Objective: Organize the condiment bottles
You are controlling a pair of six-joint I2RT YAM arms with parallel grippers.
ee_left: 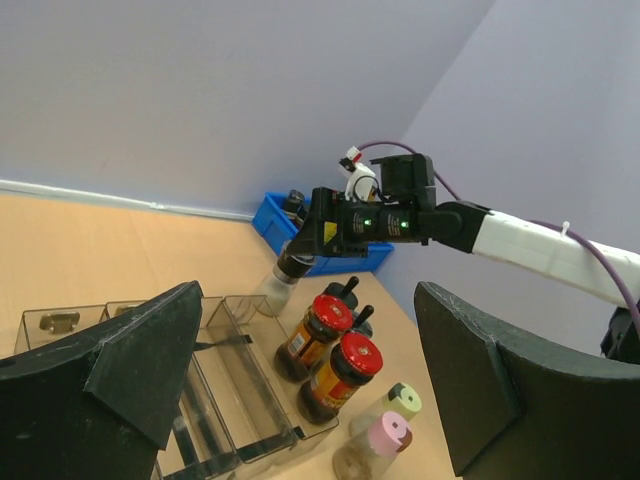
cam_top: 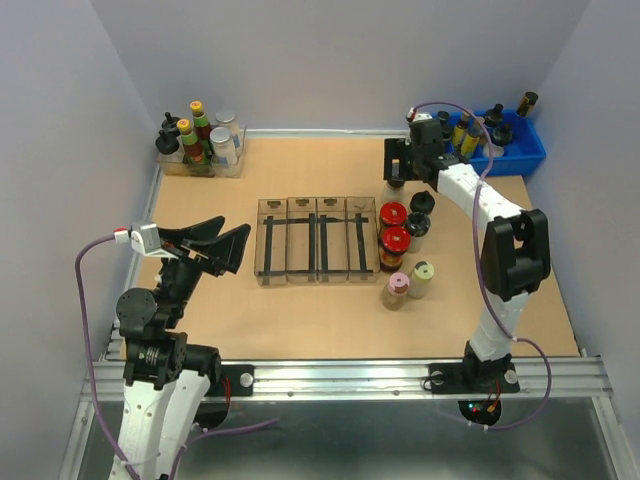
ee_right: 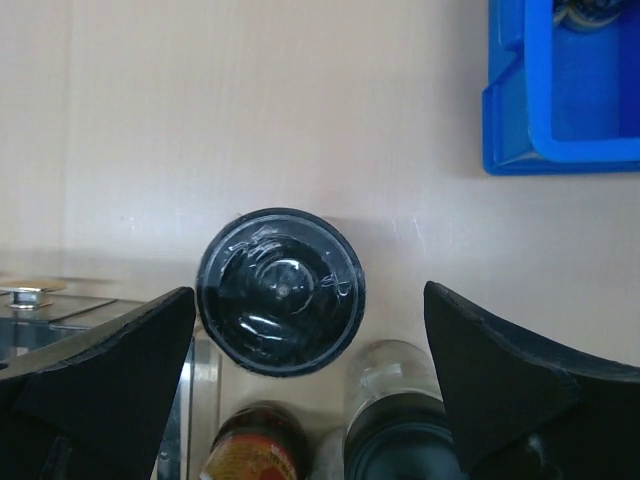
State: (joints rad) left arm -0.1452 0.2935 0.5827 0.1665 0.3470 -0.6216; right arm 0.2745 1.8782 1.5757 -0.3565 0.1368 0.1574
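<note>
Your right gripper (ee_right: 308, 292) has its jaws spread fully apart and grasps nothing. The wrist view looks straight down on the clear jar with the dark lid (ee_right: 280, 300), which lies between the two fingers. The left finger is close to the lid's rim and the right finger is well clear of it.

Take the organizer (cam_top: 273, 240), a clear box with four slots, as your landmark. The jar under the gripper sits just off its far right corner. Just beside its right wall stand the red-lidded jars (cam_top: 393, 213), one behind the other. The black knob-capped jars (cam_top: 418, 226) are one row further right, close against the red pair. Off its near right corner you find the pink-capped jar (cam_top: 397, 290), with the pale-yellow-capped jar (cam_top: 422, 277) just beside it on the right.

The blue bin (cam_top: 525, 158) lies well to the far right of the organizer, against the walls.

Your left gripper (cam_top: 232, 232) hangs to the left of the organizer, jaws wide apart and empty.
</note>
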